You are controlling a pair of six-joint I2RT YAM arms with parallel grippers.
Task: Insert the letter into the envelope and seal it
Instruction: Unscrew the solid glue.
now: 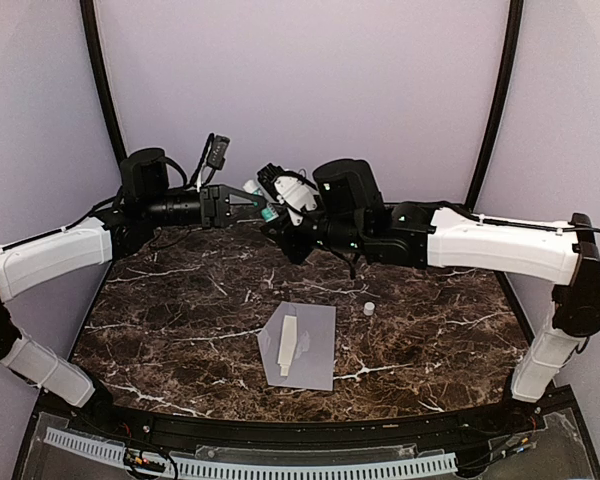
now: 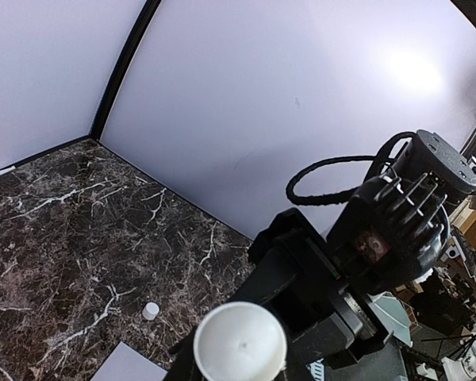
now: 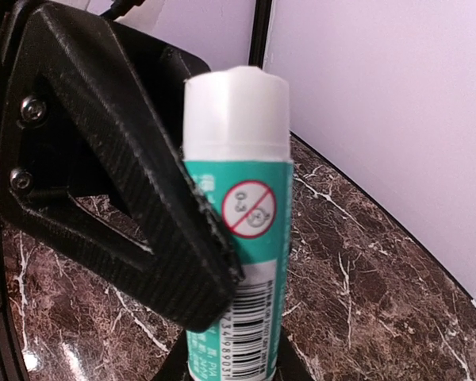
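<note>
Top external view: the left gripper (image 1: 242, 193) and the right gripper (image 1: 276, 212) were raised high over the far side of the marble table (image 1: 180, 300), tip to tip, with a glue stick (image 1: 261, 203) shared between them. The right gripper was clamped on the teal body of the stick, and the left gripper was closed on the teal too, nearer the white end. The envelope (image 1: 315, 350) was laid flat on the table well below both grippers and nearer the arm bases, untouched by either. The letter (image 1: 288, 345), a folded white strip, was laid on the envelope towards its left edge; whether it was tucked in at all could not be told. A small white cap (image 1: 368, 309) was stood on the table below and to the right of the right gripper, just beyond the envelope's far right corner.

In the right wrist view, a black finger (image 3: 119, 182) of the left gripper was pressed against the printed side of the stick.
</note>
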